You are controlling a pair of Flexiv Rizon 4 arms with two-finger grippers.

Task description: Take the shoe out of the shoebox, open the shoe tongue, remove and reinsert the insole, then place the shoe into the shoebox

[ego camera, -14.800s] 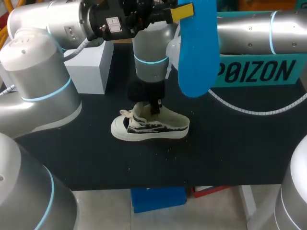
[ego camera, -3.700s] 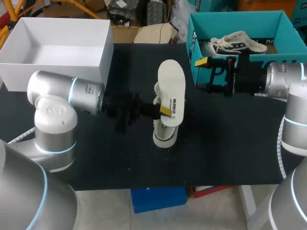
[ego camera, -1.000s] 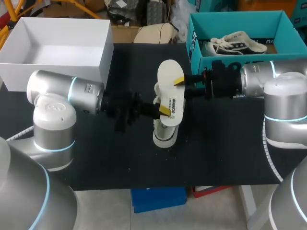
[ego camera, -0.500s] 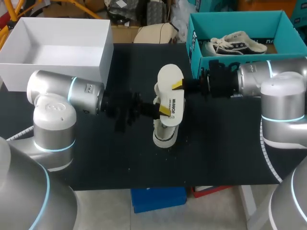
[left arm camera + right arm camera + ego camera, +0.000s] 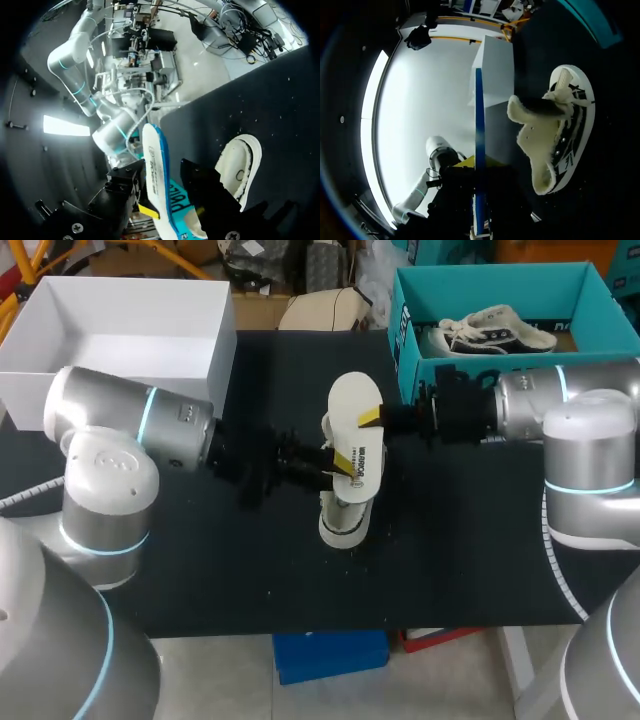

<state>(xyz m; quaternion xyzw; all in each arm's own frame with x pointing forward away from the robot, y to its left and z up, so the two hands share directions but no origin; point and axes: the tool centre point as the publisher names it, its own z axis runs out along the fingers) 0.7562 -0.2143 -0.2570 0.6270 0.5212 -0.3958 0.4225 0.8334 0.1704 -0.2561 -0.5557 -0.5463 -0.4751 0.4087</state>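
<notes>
The right arm has swung in from beside the teal shoebox [image 5: 405, 332] and its hand [image 5: 372, 417] now grips the far end of the insole [image 5: 352, 400]. A few seconds back that hand hung open and well apart from it. In the right wrist view the insole [image 5: 479, 125] runs edge-on between the two fingers, with a yellow tip pressed to each side.

In the last half second the right arm barely moves. The left arm is the one that shifts: its elbow rolls outward and its hand [image 5: 343, 462] opens at the insole's middle. In the left wrist view the insole [image 5: 155, 170] still passes through that hand [image 5: 172, 212], but the hand no longer clamps it.

The insole stays upright over the shoe [image 5: 338, 525], which lies on the worktop [image 5: 250, 570] between the white box [image 5: 215, 350] and the shoebox, toe toward the near edge.

This looks like a handover of the removed insole. The removal appears done. Feeding the insole back into the shoe is probably the step in hand, and boxing the shoe is still to come.
</notes>
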